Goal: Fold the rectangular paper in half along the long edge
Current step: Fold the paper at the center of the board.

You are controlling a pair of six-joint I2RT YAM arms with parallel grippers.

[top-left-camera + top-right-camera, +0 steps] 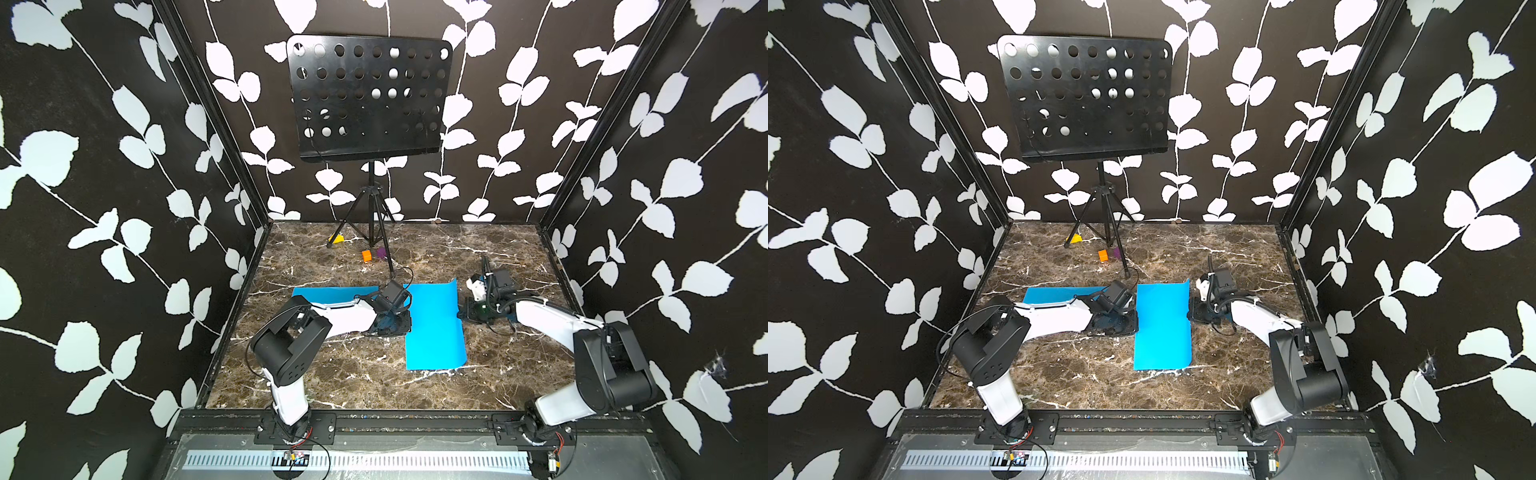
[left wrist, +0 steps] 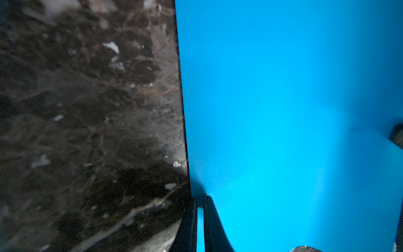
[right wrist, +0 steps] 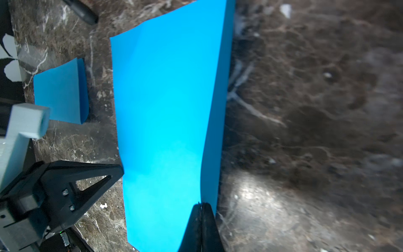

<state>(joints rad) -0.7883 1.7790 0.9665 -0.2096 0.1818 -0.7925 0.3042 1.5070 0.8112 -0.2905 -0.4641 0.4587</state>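
Both top views show a smooth blue rectangular paper (image 1: pixel 434 328) (image 1: pixel 1163 328) mid-way on the veined brown marble table (image 1: pixel 332 374), its long axis running near to far. The right gripper (image 3: pixel 201 205) is clamped on the paper's right long edge. The left gripper (image 2: pixel 200 197) sits at the left edge, jaws a hair apart. Beyond stands a perforated black music stand (image 1: pixel 365 95).

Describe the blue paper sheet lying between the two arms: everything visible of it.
The blue paper sheet is a plain, smooth, unfolded rectangle, lying on the marble table with its long edges running away from the robot. Its far right corner curls up. The right claw is shut on its right long edge, lifting it slightly; the left claw straddles the left long edge, a thin gap showing.
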